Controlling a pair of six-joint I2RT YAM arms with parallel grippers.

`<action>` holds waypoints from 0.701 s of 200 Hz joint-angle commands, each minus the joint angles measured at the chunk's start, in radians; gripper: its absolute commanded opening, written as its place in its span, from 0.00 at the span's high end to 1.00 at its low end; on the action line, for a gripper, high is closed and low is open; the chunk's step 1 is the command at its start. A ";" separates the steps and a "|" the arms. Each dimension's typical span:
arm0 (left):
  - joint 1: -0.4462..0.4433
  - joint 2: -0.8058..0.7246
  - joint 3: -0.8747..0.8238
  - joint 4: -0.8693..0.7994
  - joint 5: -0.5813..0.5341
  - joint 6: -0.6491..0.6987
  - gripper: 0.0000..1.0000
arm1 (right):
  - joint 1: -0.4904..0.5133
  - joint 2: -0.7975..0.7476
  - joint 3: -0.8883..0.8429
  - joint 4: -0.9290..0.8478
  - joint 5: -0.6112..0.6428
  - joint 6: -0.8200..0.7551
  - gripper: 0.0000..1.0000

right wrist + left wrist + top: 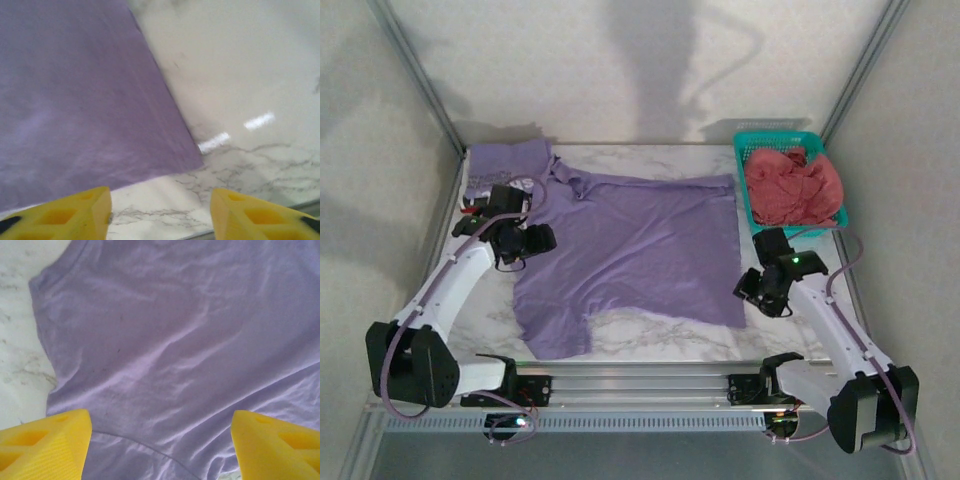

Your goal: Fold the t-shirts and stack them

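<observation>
While tee lies flat: tee [630,250] spreads across frame centre, one sleeve at lower left.
Left gripper [550,241]: released, empty, over tee's left edge.
Right gripper [750,290]: jaws apart, empty, at tee's lower-right corner.
Best grip: probably hem only, both sides lifted evenly.

Looking down on a lavender-purple t-shirt [190,340], lying flat across most of the frame and softly creased, with shallow ridges running diagonally through the middle. At the left, a rounded cloth edge against bare white marble table [15,360] with faint grey veins. Near the bottom, a curved seam line [135,442] crossing the fabric. In the lower corners, the yellow fingers [45,445] of the left gripper [161,440], spread wide apart, nothing pinched between them. A few tiny dark specks [119,349] left of centre.
</observation>
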 commanded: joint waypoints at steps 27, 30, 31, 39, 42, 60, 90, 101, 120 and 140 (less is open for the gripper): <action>-0.003 -0.030 -0.061 -0.032 -0.006 -0.042 0.27 | 0.004 0.092 -0.095 0.078 -0.031 0.079 0.56; -0.003 -0.030 -0.061 -0.036 -0.006 -0.042 0.27 | 0.004 0.094 -0.100 0.082 -0.028 0.082 0.57; -0.003 -0.030 -0.062 -0.036 -0.006 -0.042 0.27 | 0.004 0.095 -0.101 0.084 -0.027 0.084 0.57; -0.003 -0.029 -0.067 -0.043 -0.001 -0.042 0.27 | 0.004 0.102 -0.112 0.099 -0.023 0.094 0.57; -0.003 -0.028 -0.070 -0.046 0.001 -0.042 0.27 | 0.005 0.105 -0.115 0.101 -0.022 0.097 0.58; -0.003 -0.020 -0.081 -0.061 -0.001 -0.039 0.27 | 0.005 0.118 -0.138 0.120 -0.031 0.116 0.60; -0.003 -0.019 -0.097 -0.077 -0.017 -0.042 0.27 | 0.004 0.156 -0.175 0.176 -0.023 0.132 0.62; -0.003 -0.022 -0.105 -0.076 -0.016 -0.047 0.27 | 0.005 0.172 -0.184 0.196 -0.034 0.138 0.63; -0.002 -0.024 -0.124 -0.080 -0.019 -0.053 0.27 | 0.004 0.203 -0.196 0.219 -0.021 0.139 0.63; -0.003 -0.034 -0.152 -0.084 -0.030 -0.063 0.27 | 0.005 0.233 -0.201 0.243 -0.006 0.142 0.68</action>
